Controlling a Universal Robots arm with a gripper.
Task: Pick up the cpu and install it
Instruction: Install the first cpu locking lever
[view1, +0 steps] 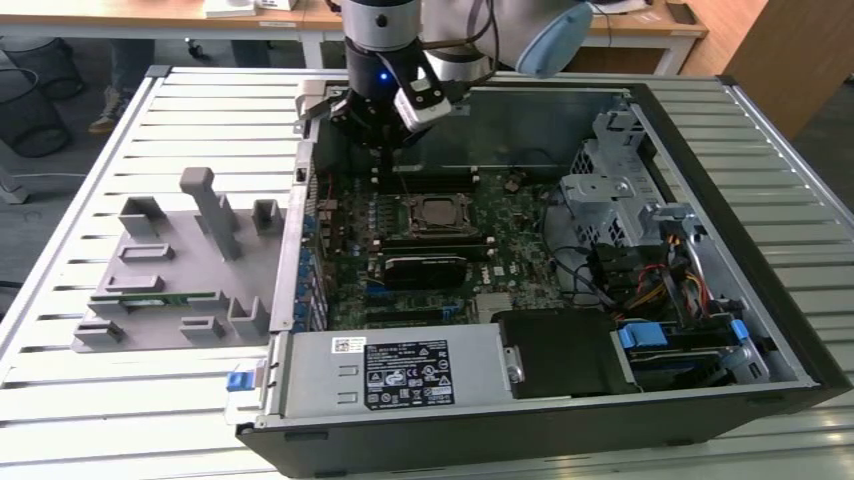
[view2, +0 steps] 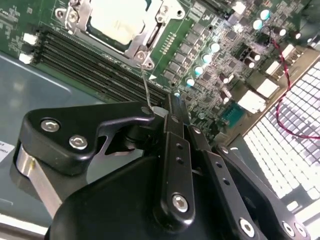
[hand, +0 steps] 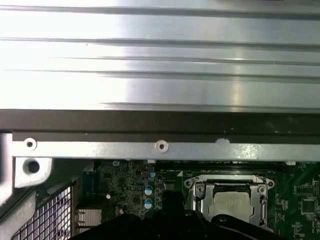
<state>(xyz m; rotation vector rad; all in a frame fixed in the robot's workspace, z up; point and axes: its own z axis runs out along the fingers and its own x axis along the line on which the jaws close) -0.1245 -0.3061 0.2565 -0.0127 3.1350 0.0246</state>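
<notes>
The open computer case (view1: 747, 180) holds a green motherboard (view1: 521, 230). The cpu (view1: 437, 212) sits in its socket at the board's centre. The gripper (view1: 383, 185) hovers at its ten o'clock, fingers (view2: 175, 150) together, empty.

1. A workshop or robotics lab, set up for computer assembly.
2. Directly below the gripper (view1: 380, 185): an open computer case (view1: 747, 300) with its motherboard (view1: 514, 230) exposed.
3. Beneath it all, a ribbed metal workbench (view1: 200, 110).
4. Beside the case, well apart from the gripper: a grey parts fixture (view1: 180, 265).
5. Beyond the arm: wooden desks (view1: 254, 22), a wire wastebasket (view1: 30, 105).
</notes>
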